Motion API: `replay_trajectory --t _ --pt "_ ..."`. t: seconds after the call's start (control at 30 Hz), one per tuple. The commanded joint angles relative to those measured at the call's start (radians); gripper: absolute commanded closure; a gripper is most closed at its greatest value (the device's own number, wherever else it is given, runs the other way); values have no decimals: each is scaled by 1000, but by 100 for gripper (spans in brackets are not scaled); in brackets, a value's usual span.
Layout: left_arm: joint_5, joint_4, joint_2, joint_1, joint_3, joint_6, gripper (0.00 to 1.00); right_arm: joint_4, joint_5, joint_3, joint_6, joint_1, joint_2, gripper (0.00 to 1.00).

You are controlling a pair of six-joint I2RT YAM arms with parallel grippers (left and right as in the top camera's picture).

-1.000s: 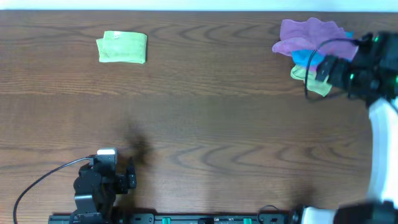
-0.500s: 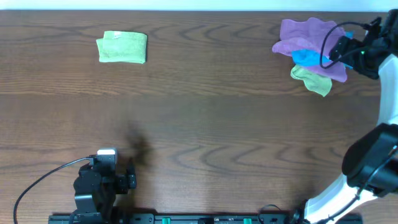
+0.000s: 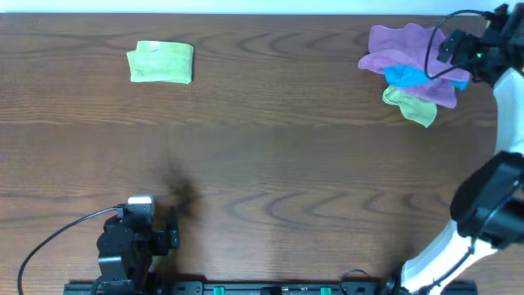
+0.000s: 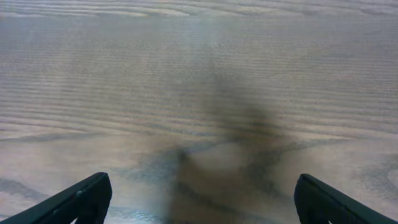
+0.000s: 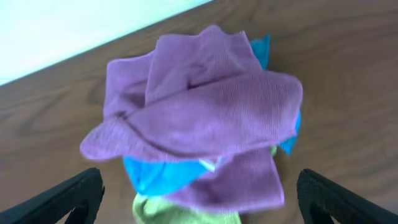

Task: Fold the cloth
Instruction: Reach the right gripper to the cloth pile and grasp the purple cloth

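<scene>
Lilac cloth [image 3: 403, 43] lies bunched atop the blue cloth [image 3: 405, 76], straight ahead of the spread, empty fingers of our right gripper [image 5: 199, 186] (no long axis shows in the crumple), while our left gripper [image 4: 202, 190], likewise spread, sits well apart.

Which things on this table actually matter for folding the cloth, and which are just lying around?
Belongs to the job:
purple cloth, far right, lying on top
right gripper, open, at the purple cloth

Just lying about:
blue cloth, under the purple one
crumpled green cloth, beside the blue one
folded green cloth, far left
</scene>
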Motion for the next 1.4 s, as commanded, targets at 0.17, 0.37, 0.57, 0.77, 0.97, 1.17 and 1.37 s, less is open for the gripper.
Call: replay_trajectory --t 0.17,0.37,0.57,0.77,0.97,1.17,1.37 --pt "-1 -3 -6 2 2 21 5 121 -51 13 -5 13 143 1" --pt "-1 -4 -6 2 2 21 5 168 -64 13 -1 22 212 1" --pt "-1 -4 -6 2 2 21 5 209 -64 13 6 34 257 28" --pt "-1 -3 -6 2 2 21 4 231 -64 14 6 44 256 66" --pt "-1 -4 -6 2 2 21 5 216 -63 14 5 50 230 86" --pt "-1 -4 -6 2 2 21 5 186 -63 14 2 55 158 98" --pt "-1 -3 -6 2 2 21 5 119 -64 14 -22 71 75 98"
